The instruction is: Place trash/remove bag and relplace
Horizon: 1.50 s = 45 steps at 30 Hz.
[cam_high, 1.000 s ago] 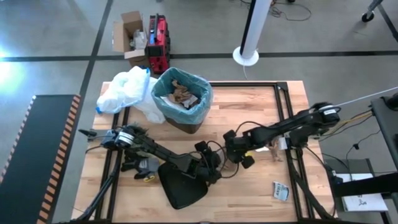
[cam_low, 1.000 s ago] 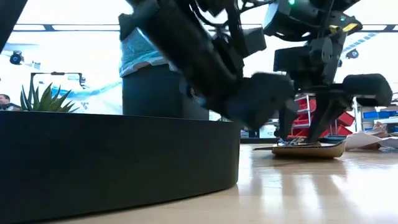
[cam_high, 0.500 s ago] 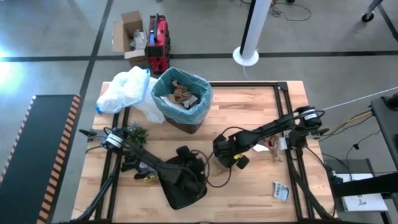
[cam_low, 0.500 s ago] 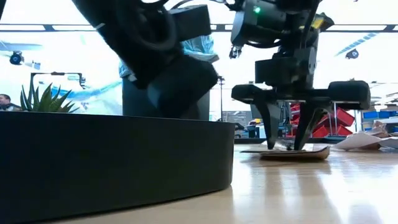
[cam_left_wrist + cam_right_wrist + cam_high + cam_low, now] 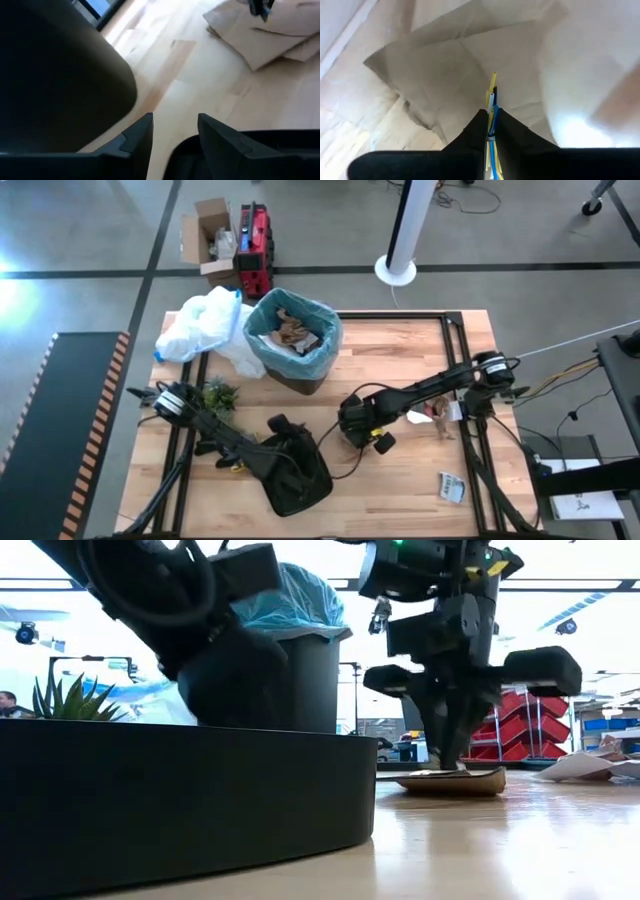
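one right hand (image 5: 490, 117) pinches coloured wires (image 5: 445, 75).

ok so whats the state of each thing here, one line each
right gripper: shut on coloured wires over brown paper piece, which lies on the table
left gripper: open, empty, over black lid
bin: upright, blue liner fitted, trash inside
white bag: slumped beside bin
wrapper: lying on table

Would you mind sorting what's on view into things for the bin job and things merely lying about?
Job:
- brown paper, under the shut right end effector
- blue bag
- wrapper

Lying about:
- white bag
- plant sprig
- cardboard box
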{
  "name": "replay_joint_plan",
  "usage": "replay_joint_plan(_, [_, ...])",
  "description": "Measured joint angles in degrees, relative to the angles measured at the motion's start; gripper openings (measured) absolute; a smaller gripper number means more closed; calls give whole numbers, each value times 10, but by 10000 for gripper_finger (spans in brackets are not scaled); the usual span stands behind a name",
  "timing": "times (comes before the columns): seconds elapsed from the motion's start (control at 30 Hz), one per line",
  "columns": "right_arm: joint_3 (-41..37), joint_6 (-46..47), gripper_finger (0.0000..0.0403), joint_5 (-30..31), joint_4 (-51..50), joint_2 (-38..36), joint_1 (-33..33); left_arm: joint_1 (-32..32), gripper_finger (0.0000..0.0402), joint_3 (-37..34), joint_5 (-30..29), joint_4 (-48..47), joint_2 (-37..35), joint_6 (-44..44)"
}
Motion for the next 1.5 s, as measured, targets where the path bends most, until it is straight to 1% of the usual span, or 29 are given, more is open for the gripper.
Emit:
replay_joint_plan(0.1, [12, 28, 4, 8, -3, -45, 7, -7, 144, -22, -15, 0, -28, -12])
replay_joint_plan(0.2, [28, 44, 4, 22, 29, -107, 14, -15, 147, -49, -38, 8, -61, -14])
replay_joint_plan(0.3, [35, 46, 3, 37, 126, -171, 7, -21, 146, -76, -77, 25, -89, -15])
replay_joint_plan(0.43, [33, 50, 1, 38, 313, -232, -29, -21, 138, -116, -124, 106, -113, 12])
replay_joint_plan(0.53, [31, 66, 1, 37, 465, -235, -77, -18, 131, -146, -130, 206, -116, 74])
replay_joint_plan(0.6, [34, 77, 1, 37, 548, -217, -112, -14, 126, -162, -131, 289, -113, 128])
replay_joint_plan(0.63, [40, 91, 1, 37, 574, -206, -131, -12, 124, -170, -130, 333, -113, 156])
replay_joint_plan(0.7, [62, 136, 1, 37, 594, -175, -168, -9, 119, -185, -112, 400, -111, 207])
replay_joint_plan(0.8, [98, 230, 10, 49, 586, -126, -215, -9, 112, -197, -52, 457, -109, 260])
replay_joint_plan(0.87, [119, 256, 27, 50, 558, -100, -238, -9, 107, -198, -34, 474, -109, 274])
replay_joint_plan(0.97, [154, 275, 71, 49, 492, -68, -251, -9, 102, -199, -33, 472, -110, 276])
replay_joint_plan(1.1, [189, 279, 146, 47, 419, -50, -249, -9, 96, -199, -31, 468, -110, 280])
replay_joint_plan(1.2, [203, 250, 195, 48, 388, -60, -234, -9, 93, -199, -30, 468, -110, 288])
replay_joint_plan(1.3, [204, 212, 230, 47, 340, -93, -211, -8, 90, -199, -30, 471, -110, 288])
replay_joint_plan(1.4, [203, 161, 249, 61, 261, -140, -175, -7, 87, -199, -30, 479, -109, 280])
replay_joint_plan(1.5, [200, 121, 255, 105, 174, -185, -122, 3, 86, -198, -16, 493, -109, 273])
